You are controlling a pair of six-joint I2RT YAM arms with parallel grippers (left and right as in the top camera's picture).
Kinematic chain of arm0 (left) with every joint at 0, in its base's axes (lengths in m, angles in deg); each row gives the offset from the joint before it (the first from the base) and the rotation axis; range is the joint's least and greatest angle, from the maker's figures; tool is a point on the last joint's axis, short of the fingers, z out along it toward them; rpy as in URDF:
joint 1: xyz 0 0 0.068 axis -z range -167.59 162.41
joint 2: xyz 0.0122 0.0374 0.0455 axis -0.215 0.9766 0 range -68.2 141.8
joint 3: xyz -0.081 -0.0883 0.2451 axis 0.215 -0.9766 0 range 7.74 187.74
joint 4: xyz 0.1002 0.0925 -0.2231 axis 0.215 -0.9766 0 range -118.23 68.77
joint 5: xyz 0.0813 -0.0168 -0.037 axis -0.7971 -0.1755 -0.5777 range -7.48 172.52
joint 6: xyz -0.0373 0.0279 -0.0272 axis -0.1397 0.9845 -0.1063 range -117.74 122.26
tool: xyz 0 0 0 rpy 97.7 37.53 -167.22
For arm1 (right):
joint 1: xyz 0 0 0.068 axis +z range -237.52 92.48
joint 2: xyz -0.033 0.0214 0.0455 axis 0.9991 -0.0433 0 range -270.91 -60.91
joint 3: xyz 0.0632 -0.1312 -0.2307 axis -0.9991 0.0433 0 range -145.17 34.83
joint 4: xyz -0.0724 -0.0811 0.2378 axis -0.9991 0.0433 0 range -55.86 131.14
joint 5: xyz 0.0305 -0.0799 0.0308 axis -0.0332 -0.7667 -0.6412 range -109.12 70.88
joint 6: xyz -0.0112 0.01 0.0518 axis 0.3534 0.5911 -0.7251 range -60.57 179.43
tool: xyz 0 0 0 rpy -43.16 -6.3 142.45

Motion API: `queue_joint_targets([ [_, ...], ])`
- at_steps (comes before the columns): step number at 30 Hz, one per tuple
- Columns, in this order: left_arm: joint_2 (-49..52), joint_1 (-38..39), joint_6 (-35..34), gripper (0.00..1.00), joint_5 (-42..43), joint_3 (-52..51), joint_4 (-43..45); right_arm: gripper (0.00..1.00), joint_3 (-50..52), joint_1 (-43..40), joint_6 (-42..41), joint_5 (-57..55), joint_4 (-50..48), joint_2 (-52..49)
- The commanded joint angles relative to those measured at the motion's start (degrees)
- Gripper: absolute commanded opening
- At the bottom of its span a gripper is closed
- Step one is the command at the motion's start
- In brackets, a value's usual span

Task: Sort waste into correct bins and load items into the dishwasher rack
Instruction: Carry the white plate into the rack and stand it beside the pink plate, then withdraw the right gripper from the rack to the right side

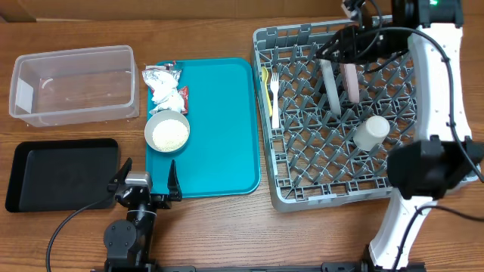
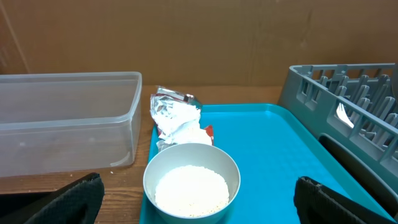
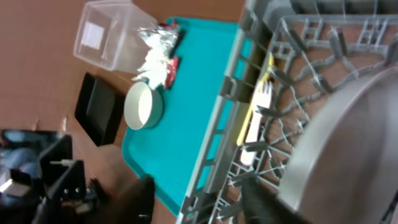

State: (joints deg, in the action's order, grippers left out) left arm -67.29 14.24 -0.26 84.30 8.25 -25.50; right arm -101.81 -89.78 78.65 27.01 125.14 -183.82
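The pale grey bowl [image 1: 166, 133] with the rice heap [image 2: 191, 190] sits on the teal tray's left edge. The white napkin [image 1: 161, 88] and the foil wrapper [image 1: 163, 72] lie just behind it. My left gripper [image 1: 147, 185] is open and empty, low in front of the bowl [image 2: 191, 167]. In the rack [image 1: 302, 189] are two upright plates [image 1: 330, 87], the white cup [image 1: 372, 132], the white fork [image 1: 275, 98] and the yellow spoon [image 1: 265, 85]. My right gripper [image 1: 336, 47] hovers open over the rack's back, with a plate [image 3: 348, 143] beside its right finger.
The clear tub [image 1: 72, 85] stands at the back left and holds nothing. The black tray [image 1: 60, 174] lies in front of it, left of my left gripper. The teal tray [image 1: 215, 136] lies between the bins and the rack.
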Motion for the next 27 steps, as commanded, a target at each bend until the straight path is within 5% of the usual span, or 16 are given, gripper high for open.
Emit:
queue_joint_targets([
  [1,-0.20,-0.31,1.09,1.00,0.61,-0.24,0.02,0.51,-2.95,1.92,-0.81,1.51,-0.04,10.08],
  [10,-0.20,-0.31,1.09,1.00,0.61,-0.24,0.02,0.52,-2.95,12.17,-3.82,-8.90,0.11,24.37],
  [16,-0.20,-0.31,1.09,1.00,0.61,-0.24,0.02,0.57,-2.95,16.83,-27.78,-30.29,-2.62,32.92],
  [20,-0.20,-0.31,1.09,1.00,0.61,-0.24,0.02,0.62,-2.95,16.83,-31.32,-33.68,-4.52,39.95],
  [23,-0.20,-0.31,1.09,1.00,0.61,-0.24,0.02,0.70,-2.95,16.83,-31.30,-33.68,-5.46,44.13],
  [24,-0.20,-0.31,1.09,1.00,0.61,-0.24,0.02,1.00,-2.95,16.83,-31.28,-33.70,-5.46,45.72],
  [27,-0.20,-0.31,1.09,1.00,0.61,-0.24,0.02,1.00,-2.95,16.83,-31.26,-33.70,-4.72,48.94],
])
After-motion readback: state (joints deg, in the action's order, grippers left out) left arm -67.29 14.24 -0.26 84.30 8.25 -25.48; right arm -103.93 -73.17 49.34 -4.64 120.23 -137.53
